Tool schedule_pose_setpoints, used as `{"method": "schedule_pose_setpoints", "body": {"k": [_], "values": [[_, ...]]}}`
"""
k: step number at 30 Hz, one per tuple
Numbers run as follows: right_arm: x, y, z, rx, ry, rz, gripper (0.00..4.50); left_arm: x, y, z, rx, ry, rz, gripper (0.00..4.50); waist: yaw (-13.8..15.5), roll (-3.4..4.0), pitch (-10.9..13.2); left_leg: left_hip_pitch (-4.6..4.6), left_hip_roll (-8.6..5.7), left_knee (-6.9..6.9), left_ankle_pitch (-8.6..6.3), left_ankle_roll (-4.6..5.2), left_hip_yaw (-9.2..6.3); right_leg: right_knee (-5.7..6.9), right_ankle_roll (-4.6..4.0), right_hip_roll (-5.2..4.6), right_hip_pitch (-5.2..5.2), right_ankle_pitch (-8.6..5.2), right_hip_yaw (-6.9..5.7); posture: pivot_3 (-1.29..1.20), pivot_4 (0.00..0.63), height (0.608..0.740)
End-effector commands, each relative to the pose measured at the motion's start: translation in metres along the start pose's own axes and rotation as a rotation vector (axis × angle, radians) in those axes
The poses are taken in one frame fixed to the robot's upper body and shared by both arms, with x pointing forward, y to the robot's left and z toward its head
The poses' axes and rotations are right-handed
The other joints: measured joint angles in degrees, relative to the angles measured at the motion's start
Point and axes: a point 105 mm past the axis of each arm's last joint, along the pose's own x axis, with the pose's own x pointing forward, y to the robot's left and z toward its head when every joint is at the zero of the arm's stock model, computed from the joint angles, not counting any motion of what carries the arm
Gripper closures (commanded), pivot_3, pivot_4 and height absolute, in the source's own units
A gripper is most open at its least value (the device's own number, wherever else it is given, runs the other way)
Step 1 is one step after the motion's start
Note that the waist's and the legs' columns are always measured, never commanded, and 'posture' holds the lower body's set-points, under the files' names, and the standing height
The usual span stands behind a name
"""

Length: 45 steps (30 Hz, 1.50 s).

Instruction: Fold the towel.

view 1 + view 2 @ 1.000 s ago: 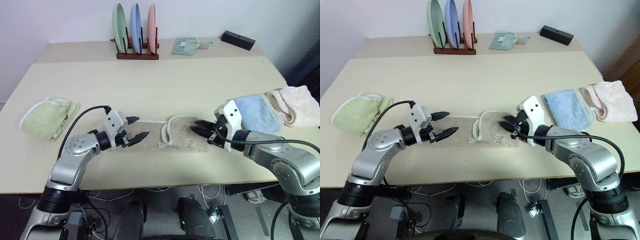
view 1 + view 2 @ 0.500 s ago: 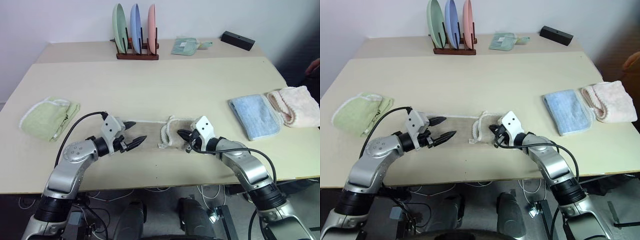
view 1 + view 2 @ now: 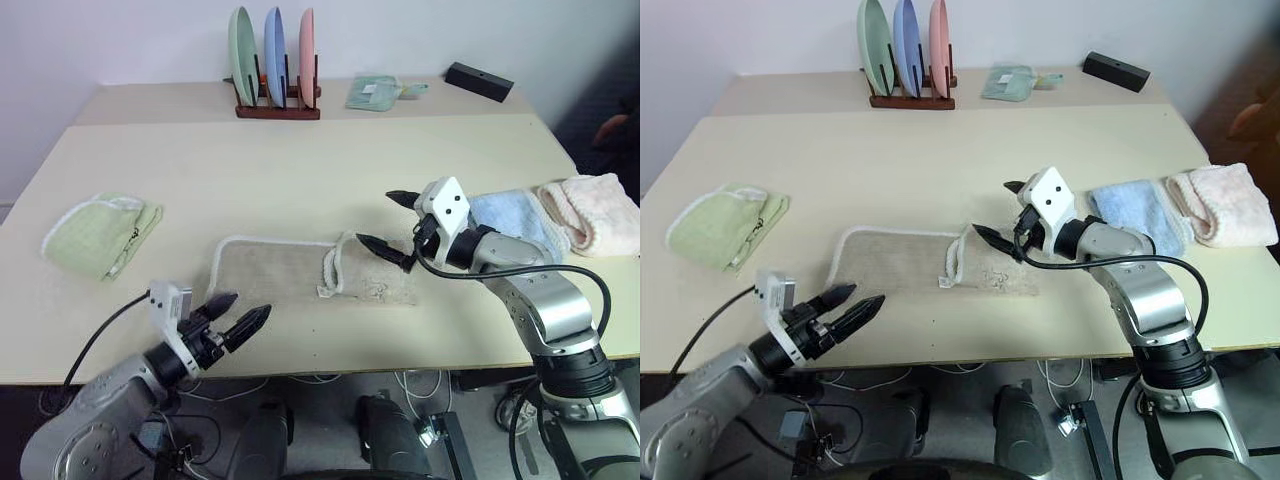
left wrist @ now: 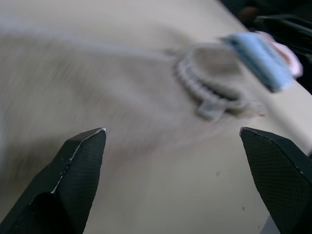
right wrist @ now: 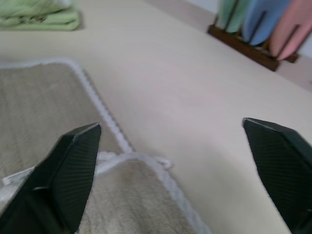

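One towel (image 3: pixel 300 270) flat, long axis left-right, right end folded over.

Lab-like test room; bare table (image 3: pixel 300 160); staged plate rack (image 3: pixel 277 104); loose cables (image 3: pixel 320 378) underneath

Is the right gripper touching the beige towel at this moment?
Apart. In the right wrist view the right gripper's open fingers hang above the towel, nothing between them; the left eye view shows it raised.

beige towel (image 3: pixel 300 272) (white corded edging)
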Motion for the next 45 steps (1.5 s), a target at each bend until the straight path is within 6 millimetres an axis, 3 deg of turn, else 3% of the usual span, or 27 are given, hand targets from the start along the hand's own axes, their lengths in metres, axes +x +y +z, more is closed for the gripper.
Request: {"method": "schedule_pose_setpoints", "body": {"k": [1,7,16,19,25,30,34,36,39,45], "values": [[0.001,0.008,0.015,-0.082,-0.039,0.059,0.05,-0.004,0.005,0.011,-0.159,-0.134,0.118,0.00,0.0,0.00,0.0,0.00,0.00,0.02,0.00,0.00,0.00,-0.01,-0.01,-0.01,0.01,0.00,0.01,0.00,0.150,0.740],[0.001,0.033,0.007,-0.131,-0.019,0.171,0.05,0.004,0.028,0.011,-0.367,-0.219,0.291,0.00,0.0,-0.03,0.0,0.02,-0.02,0.02,0.00,-0.01,0.01,0.00,-0.01,-0.02,0.03,0.01,0.00,0.00,0.150,0.740],[0.000,0.041,0.002,-0.140,-0.006,0.166,0.05,0.021,0.046,0.011,-0.462,-0.210,0.360,0.00,0.2,-0.01,0.0,0.05,-0.05,0.03,0.00,-0.01,0.02,-0.01,-0.04,-0.02,0.06,0.00,0.01,0.00,0.150,0.740],[-0.002,0.046,-0.002,-0.136,0.002,0.165,0.00,0.029,0.048,0.016,-0.479,-0.228,0.357,1.31,0.1,-0.02,-0.1,0.05,-0.05,0.02,0.01,-0.02,0.01,-0.01,-0.04,-0.02,0.06,0.01,0.00,0.00,0.150,0.740],[-0.005,0.052,-0.006,-0.123,0.016,0.160,0.00,0.031,0.046,0.029,-0.477,-0.286,0.318,4.46,0.0,-0.02,0.0,0.03,-0.05,0.00,0.01,-0.02,0.02,-0.04,-0.04,-0.02,0.04,0.01,0.01,0.00,0.150,0.740],[-0.011,0.052,-0.011,-0.108,0.042,0.144,0.00,0.016,0.049,0.065,-0.423,-0.428,0.266,4.46,0.0,-0.03,0.0,0.02,-0.05,0.01,0.00,-0.03,0.02,-0.06,-0.04,-0.02,0.04,0.00,0.01,0.00,0.150,0.740],[-0.020,0.047,-0.021,-0.074,0.079,0.112,0.00,-0.005,0.064,0.118,-0.231,-0.518,0.260,4.46,0.0,-0.08,0.0,0.01,-0.02,-0.01,0.01,-0.03,-0.04,-0.02,-0.08,0.02,0.00,0.02,-0.05,0.00,0.150,0.740],[-0.023,0.046,-0.024,-0.070,0.090,0.106,0.00,-0.003,0.060,0.125,-0.144,-0.480,0.230,4.46,0.0,-0.06,0.0,0.00,-0.03,-0.01,0.01,-0.03,-0.01,-0.05,-0.08,0.02,0.01,0.01,-0.03,0.00,0.150,0.740],[-0.024,0.044,-0.028,-0.078,0.105,0.099,0.00,0.021,0.025,0.130,0.082,-0.341,0.074,4.46,0.1,-0.07,0.0,-0.01,-0.05,-0.04,0.00,-0.03,0.08,-0.12,-0.07,-0.02,0.01,0.01,0.03,0.00,0.150,0.740],[-0.021,0.043,-0.028,-0.076,0.101,0.088,0.00,0.060,-0.046,0.100,0.327,-0.124,-0.260,4.46,0.0,-0.08,0.0,-0.05,-0.06,-0.04,0.01,-0.05,0.07,-0.15,-0.07,-0.02,0.02,0.01,0.01,0.00,0.150,0.740]]}}
